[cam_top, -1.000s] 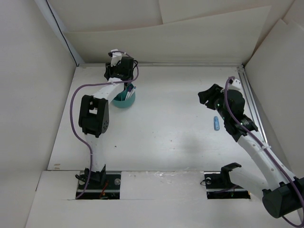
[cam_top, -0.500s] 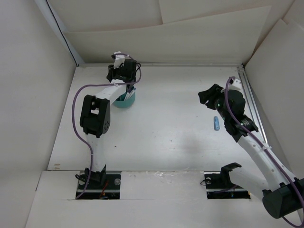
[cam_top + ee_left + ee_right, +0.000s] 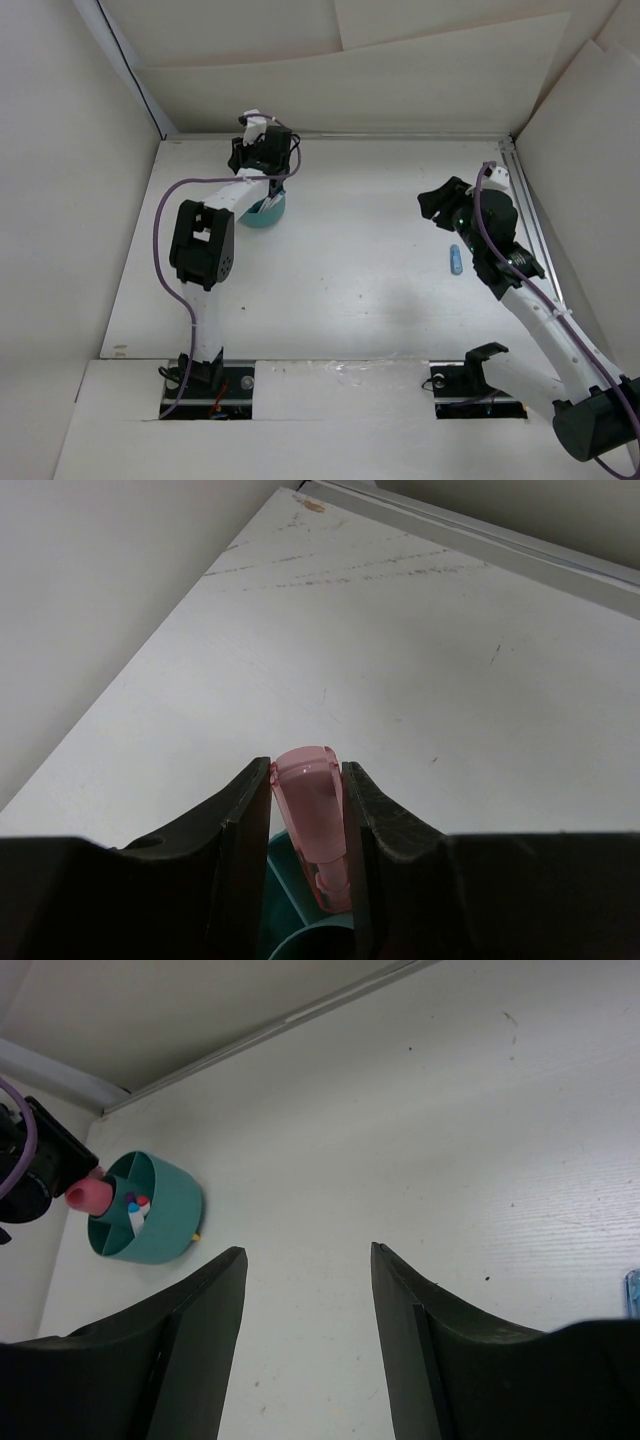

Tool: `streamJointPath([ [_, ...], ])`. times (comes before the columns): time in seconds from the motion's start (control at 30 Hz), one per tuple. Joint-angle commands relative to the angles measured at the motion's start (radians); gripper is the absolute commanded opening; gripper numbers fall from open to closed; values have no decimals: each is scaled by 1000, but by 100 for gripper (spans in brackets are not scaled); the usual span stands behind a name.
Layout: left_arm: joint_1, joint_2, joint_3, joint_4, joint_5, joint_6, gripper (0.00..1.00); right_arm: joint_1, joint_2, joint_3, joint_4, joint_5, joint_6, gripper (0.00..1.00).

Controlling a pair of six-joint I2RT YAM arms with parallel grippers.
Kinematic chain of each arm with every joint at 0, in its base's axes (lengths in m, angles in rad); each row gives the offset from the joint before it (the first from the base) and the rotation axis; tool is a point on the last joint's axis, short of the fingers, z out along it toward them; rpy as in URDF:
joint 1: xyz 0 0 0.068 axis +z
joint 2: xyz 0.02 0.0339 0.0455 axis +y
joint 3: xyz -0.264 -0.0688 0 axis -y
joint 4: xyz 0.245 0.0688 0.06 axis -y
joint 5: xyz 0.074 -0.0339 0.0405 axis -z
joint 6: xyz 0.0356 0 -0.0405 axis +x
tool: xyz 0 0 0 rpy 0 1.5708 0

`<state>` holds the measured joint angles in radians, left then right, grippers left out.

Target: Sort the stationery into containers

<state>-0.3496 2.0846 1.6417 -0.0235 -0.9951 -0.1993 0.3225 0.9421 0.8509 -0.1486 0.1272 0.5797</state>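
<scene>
left gripper [image 3: 305,776]: jaws pinching the pink piece [image 3: 312,825] by its sides, the piece standing nearly upright with its broad end up. it hangs directly over the teal cup [image 3: 165,1210], at the far left of the table [image 3: 350,260]. its lower end sits at or just inside the rim. white pens [image 3: 134,1210] with coloured ends stand in a neighbouring compartment.

right gripper [image 3: 306,1253]: jaws spread, holding nothing, hovering at the right side. a blue piece [image 3: 455,260] lies flat on the table just beside it, not yet sorted.

step in hand, as judged: depositing the pink piece. recommend centring it over one open compartment, clear of the dividers and pens, and lowering it below the rim before spreading the jaws, so it cannot tip out or bounce off a divider. which compartment lies beneath cannot be told.

surface: white, matt, lightly scuffed and specked. a grey rail runs along the far edge. plain white panels enclose the left, far and right sides.
</scene>
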Motion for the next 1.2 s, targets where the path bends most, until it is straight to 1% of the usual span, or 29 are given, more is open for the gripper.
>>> streamJointPath([
  [0.0,-8,-21,-22,17,-22,-12,18,10,-19,11,49,8,-9,59],
  [0.27,-8,-40,-42,-4,-13,-46,22,10,-29,11,49,8,-9,59],
  [0.37,-8,-40,-42,-29,-13,-84,27,10,-29,11,49,-1,-9,59],
  [0.43,-8,-58,-51,-42,7,-103,33,10,-39,11,49,-1,-9,59],
  [0.5,-8,-69,-51,-43,7,-114,34,10,-48,11,49,-1,-9,59],
  [0.7,-19,-80,-60,-52,7,-114,43,10,-48,11,49,-1,-9,59],
  [0.83,-29,-101,-48,-52,7,-114,43,10,-48,11,49,-1,-9,59],
  [0.93,-38,-138,-25,-73,42,-114,43,10,-48,11,49,-1,-9,59],
  [1.07,-38,-196,13,-130,98,-164,43,10,-48,11,49,-1,-9,59],
  [1.17,-38,-251,23,-148,160,-212,43,10,-35,11,49,-24,-9,43],
])
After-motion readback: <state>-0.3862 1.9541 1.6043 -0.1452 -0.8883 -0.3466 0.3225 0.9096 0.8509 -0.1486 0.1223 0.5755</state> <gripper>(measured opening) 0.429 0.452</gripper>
